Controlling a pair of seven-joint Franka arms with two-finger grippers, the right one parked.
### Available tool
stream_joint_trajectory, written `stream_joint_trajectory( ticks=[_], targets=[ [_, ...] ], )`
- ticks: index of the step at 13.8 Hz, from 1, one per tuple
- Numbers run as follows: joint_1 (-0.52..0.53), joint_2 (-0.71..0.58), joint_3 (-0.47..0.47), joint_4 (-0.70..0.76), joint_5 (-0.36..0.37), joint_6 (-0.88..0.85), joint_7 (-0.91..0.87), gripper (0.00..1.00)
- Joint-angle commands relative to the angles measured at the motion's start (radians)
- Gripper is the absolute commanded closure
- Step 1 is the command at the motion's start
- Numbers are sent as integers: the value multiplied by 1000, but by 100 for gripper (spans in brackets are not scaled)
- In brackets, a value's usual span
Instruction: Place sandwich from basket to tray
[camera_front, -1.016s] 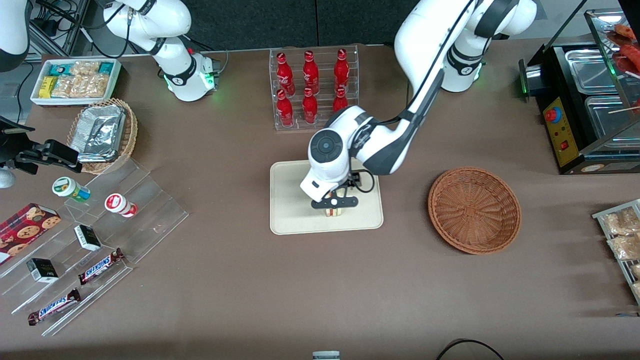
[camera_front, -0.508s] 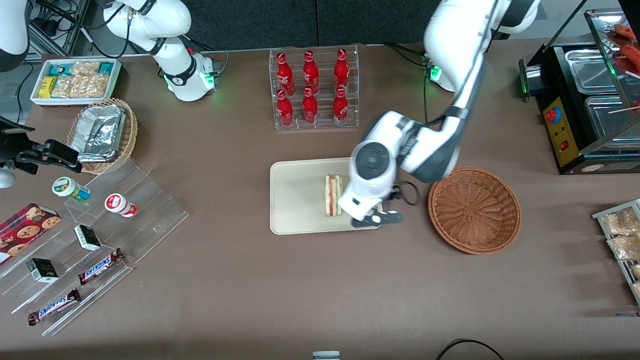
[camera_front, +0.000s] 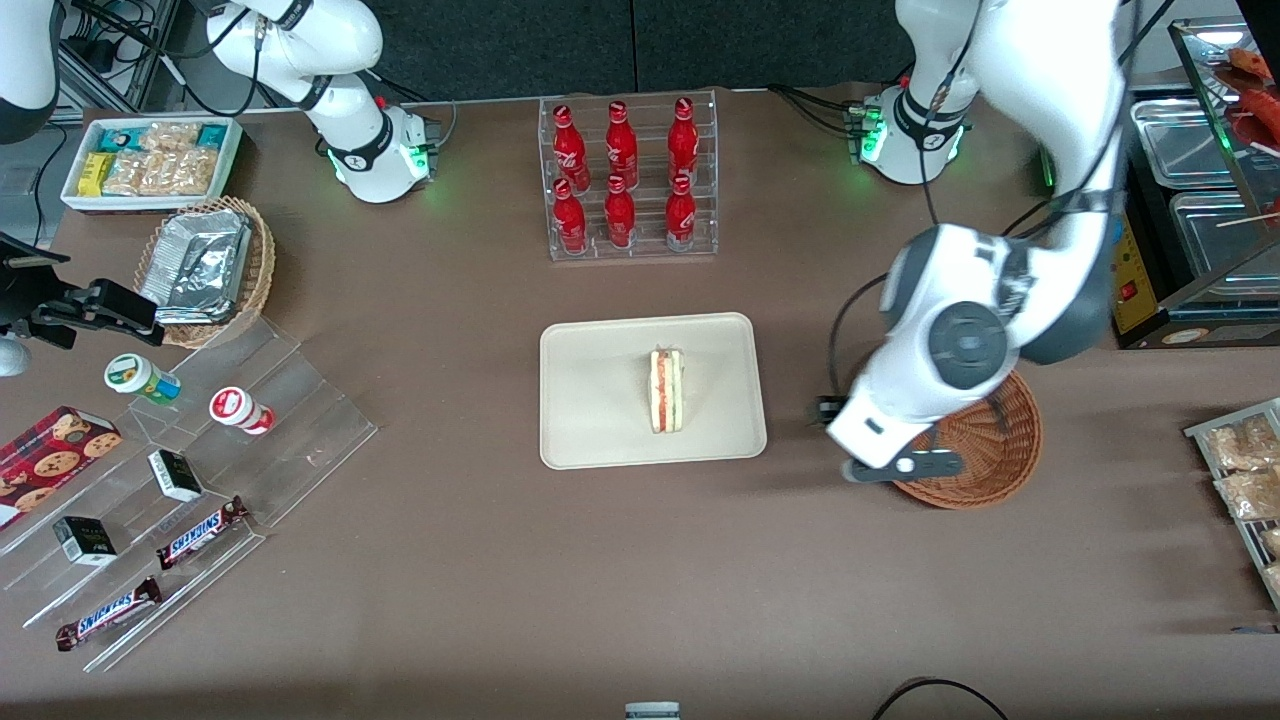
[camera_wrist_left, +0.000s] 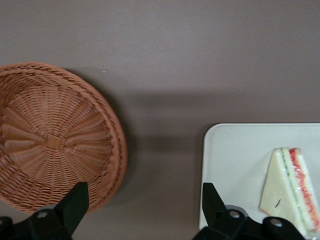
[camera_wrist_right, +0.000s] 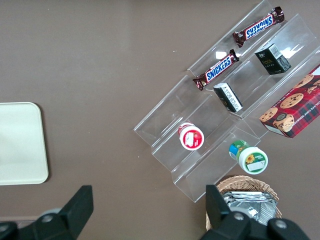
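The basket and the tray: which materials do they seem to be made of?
The basket: reddish-brown woven wicker, matte, with visible radial weave. The tray: smooth cream-beige, probably plastic, low rim; the sandwich lies on it. The gripper hangs open over the basket's edge.

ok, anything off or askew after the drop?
Nothing stands out. The sandwich lies intact inside the tray, clear of the rim. The basket is upright and empty. The gripper, open, hovers above the table between basket and tray.

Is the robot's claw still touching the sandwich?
Apart. The front view shows bare table between the sandwich on the tray and the open gripper by the basket.
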Motion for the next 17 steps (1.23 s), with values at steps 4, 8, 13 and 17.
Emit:
stream_joint_trajectory(
  ticks=[4,8,13,17],
  targets=[
    [124,-189,-7,-128,-21,-85,156,0],
    [171,-261,-11,-132,-21,-171,183,0],
    [318,-371,-115,-123,-18,-324,229,0],
    [351,-391,-143,-74,1,-385,226,0]
  ],
)
